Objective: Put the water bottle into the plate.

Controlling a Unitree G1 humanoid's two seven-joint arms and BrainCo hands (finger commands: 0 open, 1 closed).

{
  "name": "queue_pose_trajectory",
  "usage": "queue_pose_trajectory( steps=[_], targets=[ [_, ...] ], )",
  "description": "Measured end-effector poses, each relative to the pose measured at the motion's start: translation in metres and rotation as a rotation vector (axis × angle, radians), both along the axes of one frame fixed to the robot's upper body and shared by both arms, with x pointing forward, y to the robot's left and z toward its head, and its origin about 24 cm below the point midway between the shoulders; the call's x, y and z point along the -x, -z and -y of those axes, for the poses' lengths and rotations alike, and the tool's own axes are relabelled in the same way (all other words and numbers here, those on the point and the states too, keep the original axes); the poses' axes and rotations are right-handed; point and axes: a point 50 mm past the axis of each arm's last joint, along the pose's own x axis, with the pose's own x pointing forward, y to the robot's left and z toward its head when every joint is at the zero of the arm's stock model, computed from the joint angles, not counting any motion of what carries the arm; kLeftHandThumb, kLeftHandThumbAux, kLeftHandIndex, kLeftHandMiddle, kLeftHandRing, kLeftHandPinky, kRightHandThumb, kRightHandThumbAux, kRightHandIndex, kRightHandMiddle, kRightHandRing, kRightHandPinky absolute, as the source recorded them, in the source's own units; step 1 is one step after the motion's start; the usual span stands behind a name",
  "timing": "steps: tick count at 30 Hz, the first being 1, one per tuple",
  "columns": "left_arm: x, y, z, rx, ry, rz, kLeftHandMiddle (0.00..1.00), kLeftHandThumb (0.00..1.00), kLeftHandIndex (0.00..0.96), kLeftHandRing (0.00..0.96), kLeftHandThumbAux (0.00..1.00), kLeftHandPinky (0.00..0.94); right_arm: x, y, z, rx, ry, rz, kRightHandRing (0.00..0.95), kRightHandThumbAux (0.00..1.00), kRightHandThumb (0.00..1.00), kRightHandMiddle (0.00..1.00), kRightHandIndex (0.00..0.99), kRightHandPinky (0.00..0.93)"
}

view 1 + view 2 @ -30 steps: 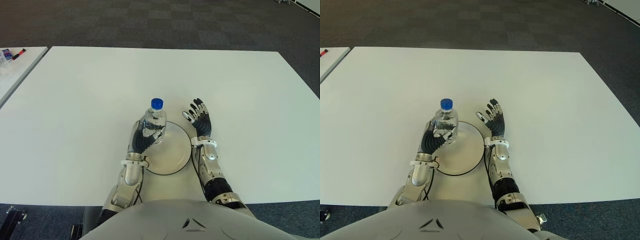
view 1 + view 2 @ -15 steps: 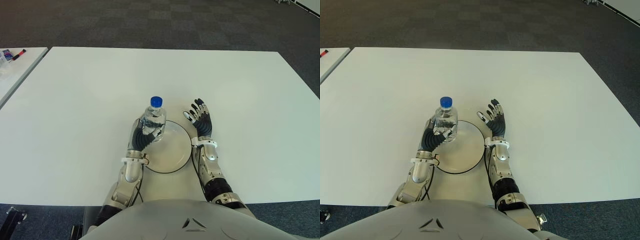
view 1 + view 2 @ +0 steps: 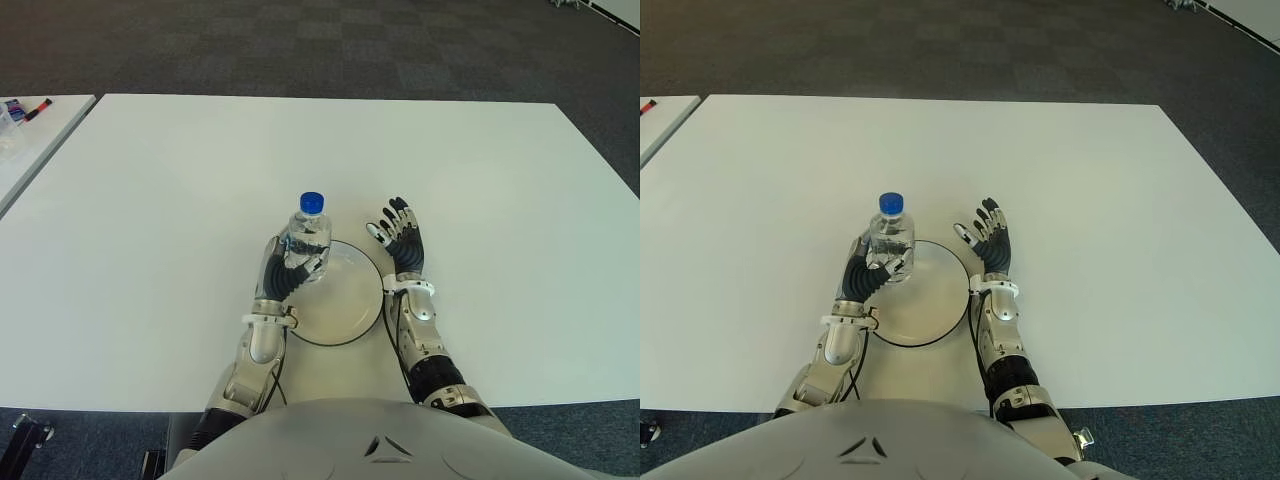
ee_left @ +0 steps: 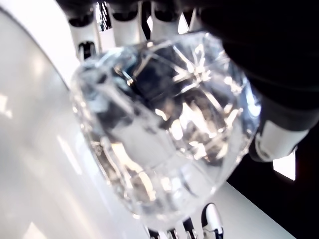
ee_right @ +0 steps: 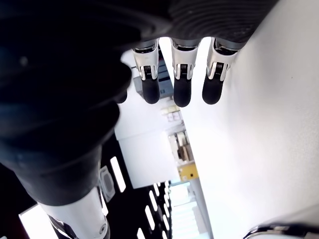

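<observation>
The left robot hand (image 3: 283, 272) is gripping the upright water bottle (image 3: 306, 243) over the plate's (image 3: 345, 310) left rim, its clear base filling the wrist view, while the right robot hand (image 3: 401, 236) is idling open-fingered just right of the plate.

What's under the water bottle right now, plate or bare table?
The water bottle, gripped by the left robot hand, shows over the plate's far-left rim. Its base is covered by the fingers, so contact can't be seen. The right robot hand shows open beside the plate.
</observation>
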Motion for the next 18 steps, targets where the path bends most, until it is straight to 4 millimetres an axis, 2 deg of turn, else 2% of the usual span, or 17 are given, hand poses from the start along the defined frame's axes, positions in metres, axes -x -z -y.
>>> queue_pose_trajectory(
  steps=[8,12,14,16,18],
  targets=[
    [-0.0015,-0.0001,-0.0008,0.003,-0.004,0.013,0.54,0.853,0.4,0.877,0.667,0.877,-0.0011,-0.0001,-0.0006,0.002,-0.002,0.001,0.106,0.882,0.001,0.109,0.103,0.136],
    [-0.001,-0.0001,-0.001,0.02,0.006,0.032,0.541,0.854,0.401,0.859,0.667,0.821,-0.0018,-0.0001,-0.0008,0.002,-0.003,0.001,0.107,0.885,0.0,0.108,0.102,0.138],
    [-0.0007,0.0,-0.0014,0.033,0.012,0.042,0.553,0.853,0.399,0.778,0.666,0.726,-0.0021,-0.0001,-0.0009,0.002,-0.004,0.001,0.107,0.887,0.0,0.108,0.102,0.139],
    [-0.0006,0.0003,-0.0018,0.045,0.02,0.055,0.54,0.843,0.383,0.617,0.67,0.569,-0.0023,-0.0001,-0.0008,0.001,-0.004,0.001,0.108,0.89,0.0,0.108,0.102,0.141],
    [-0.0004,0.0004,-0.0021,0.054,0.034,0.073,0.524,0.837,0.375,0.54,0.674,0.498,-0.0025,-0.0001,-0.0008,0.001,-0.004,0.0,0.109,0.893,0.0,0.108,0.102,0.142]
  ],
)
